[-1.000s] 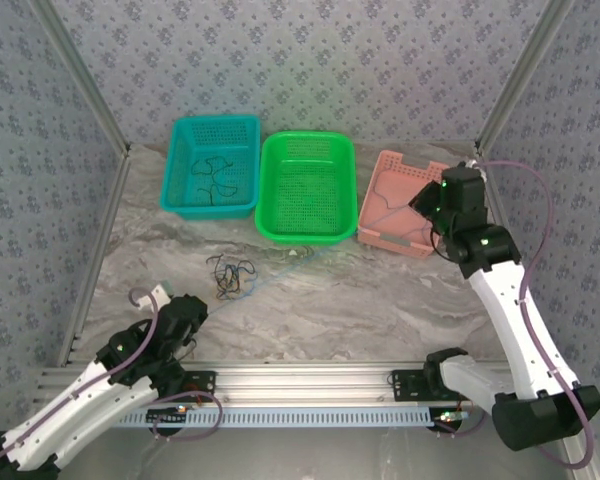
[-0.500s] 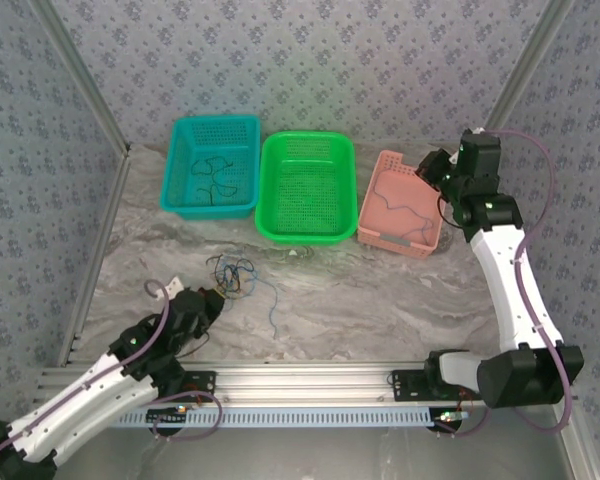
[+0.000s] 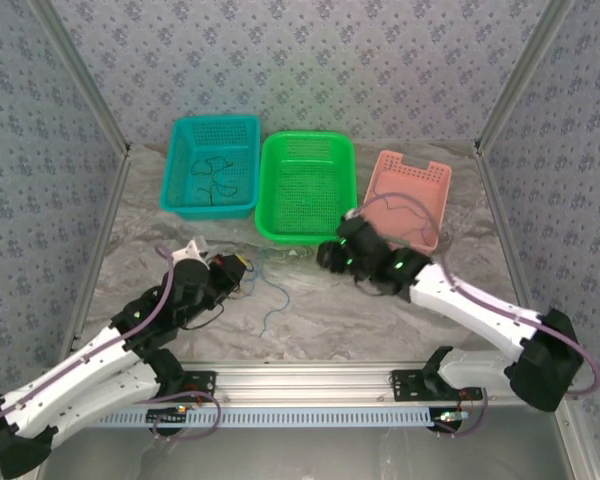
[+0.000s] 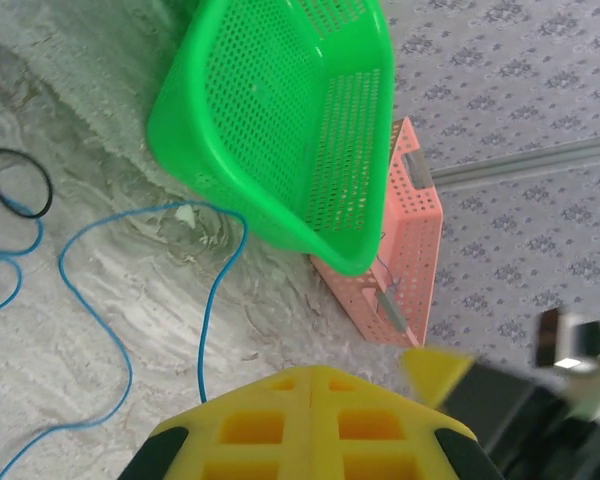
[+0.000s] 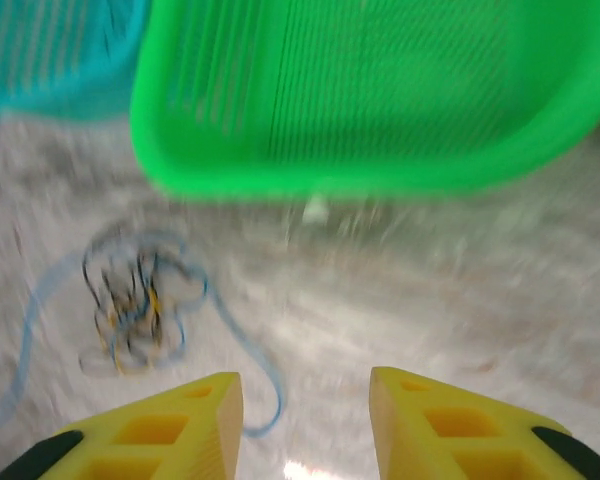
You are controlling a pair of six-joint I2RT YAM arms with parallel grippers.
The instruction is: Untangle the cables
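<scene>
Yellow plastic fingers (image 4: 252,428), moulded in a waffle grid, belong to the left gripper (image 4: 310,385). They are pressed flat together, fully closed, with nothing seen between them. It is raised above the tangle of cables (image 3: 230,272), a small knot of thin black, blue and yellow-orange wire. The knot lies on the grey marbled table (image 3: 380,310), left of centre.

One blue cable (image 3: 272,300) trails from the knot in a wavy line towards the right and near side. In the left wrist view it loops just ahead of the closed tips.

Right gripper (image 5: 305,385): the same yellow fingers, standing apart with a clear gap, empty. The tangle lies ahead and to its left, apart from the tips.

Baskets are perforated plastic, rectangular, in a row at the far side:
- teal basket (image 3: 180,160), left, holding dark thin wires (image 3: 212,180)
- green basket (image 3: 307,235), middle
- pink basket (image 3: 420,175), right, with a thin wire (image 3: 395,205) across it
</scene>
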